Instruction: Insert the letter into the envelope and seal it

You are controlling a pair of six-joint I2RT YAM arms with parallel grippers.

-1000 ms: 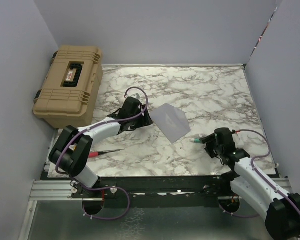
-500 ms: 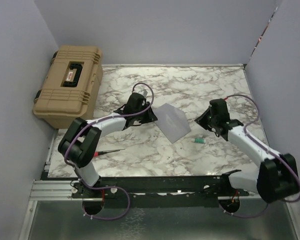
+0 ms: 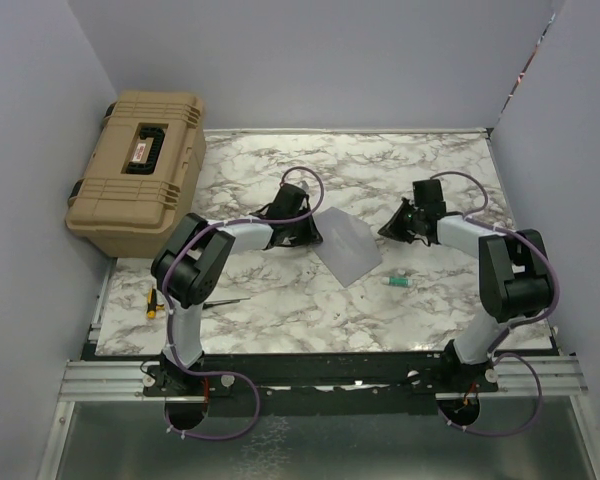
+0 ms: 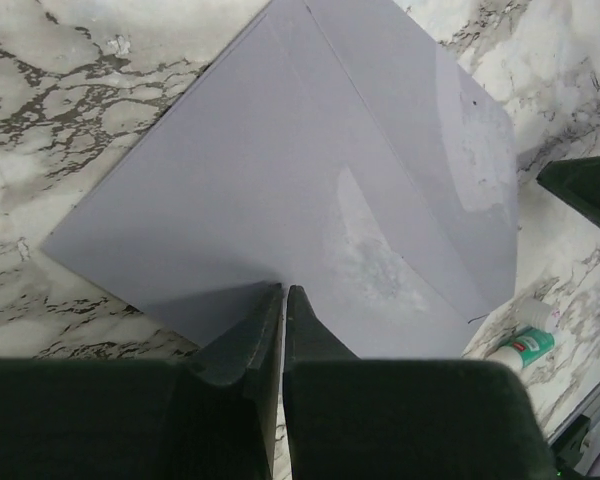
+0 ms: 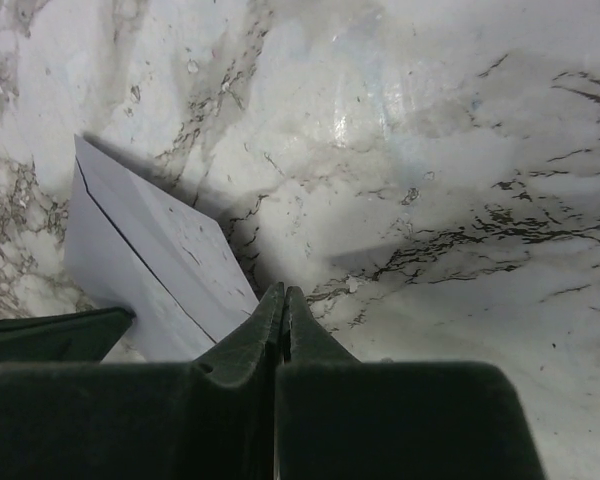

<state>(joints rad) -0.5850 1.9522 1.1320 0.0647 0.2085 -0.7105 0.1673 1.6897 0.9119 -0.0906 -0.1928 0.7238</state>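
Envelope (image 3: 346,246) lies flat near the middle of the marble tabletop (image 3: 430,170), turned at an angle to its edges. Its grey-lilac face shows straight crease lines in the left wrist view (image 4: 310,180). Nothing sticks out of it, and what is inside cannot be told. No peach sheet shows in any view.

The left pincer (image 3: 314,232) is at the envelope's left edge. It is clenched, with its two dark fingers (image 4: 252,335) pressed together and only a thin slit between them. The tips meet right at the paper's edge (image 4: 282,292). Whether any paper is pinched there cannot be told.

The right pincer (image 3: 387,230) is just right of the envelope, a little to the far side. It is clenched too, grasping nothing (image 5: 281,298). Its tips point down at bare marble, just beside a corner of the envelope (image 5: 160,270).

A small green-and-white tube (image 3: 398,283) lies on its side to the near right of the envelope, apart from it. It also shows in the left wrist view (image 4: 520,345).

A tan hard case (image 3: 140,170) sits at the far left, overhanging the tabletop's left edge. Its lid is down, so its contents are hidden. A thin tool shaft (image 3: 225,300) lies at the near left, beside the left arm.
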